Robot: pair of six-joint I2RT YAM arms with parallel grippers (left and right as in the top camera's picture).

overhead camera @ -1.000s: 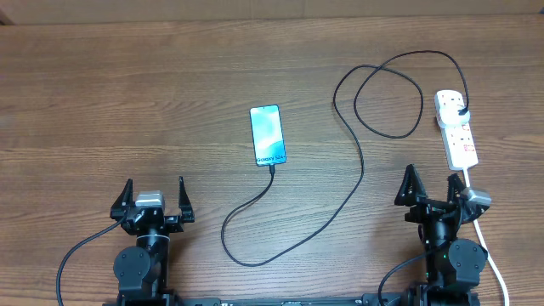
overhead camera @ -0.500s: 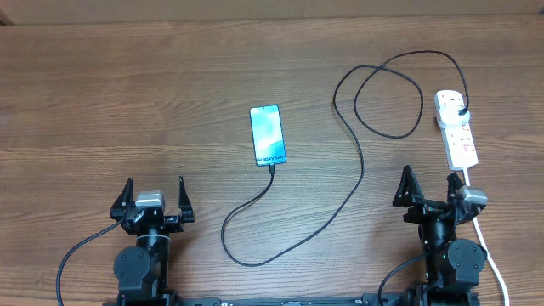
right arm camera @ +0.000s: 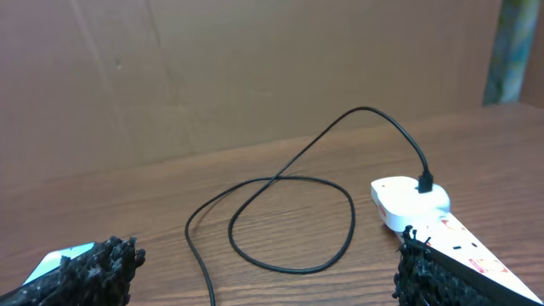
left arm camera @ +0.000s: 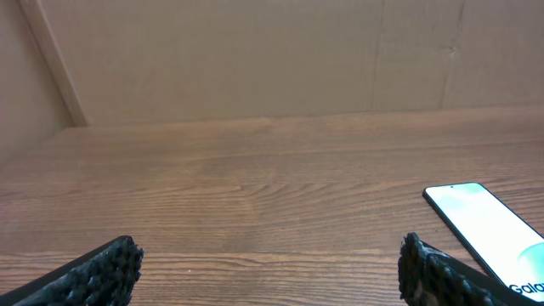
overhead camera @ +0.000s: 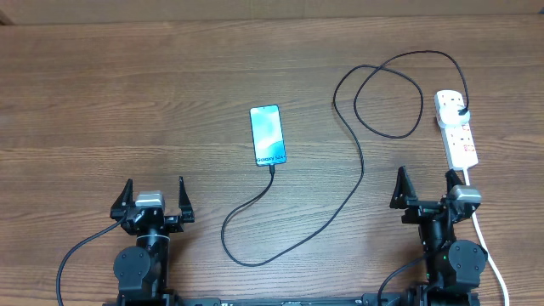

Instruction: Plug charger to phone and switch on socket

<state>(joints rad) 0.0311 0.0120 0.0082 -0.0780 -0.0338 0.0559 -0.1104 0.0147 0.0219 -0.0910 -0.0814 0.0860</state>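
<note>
Charger cable [overhead camera: 361, 170] is running from the phone [overhead camera: 267, 135], its tip touching the phone's near edge, and looping across the wooden bench [overhead camera: 127, 85] to a white charger plug sitting in the far outlet of the white power strip [overhead camera: 456, 127]. The phone is lying face up mid-bench, screen glowing. The left tool [overhead camera: 154, 184] and right tool [overhead camera: 425, 174] are standing wide open at the bench's near edge, gripping nothing.

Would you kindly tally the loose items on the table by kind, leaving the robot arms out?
Phones: 1, the phone
Charging cables: 1, the charger
Power strips: 1, the socket
Total: 3
</note>
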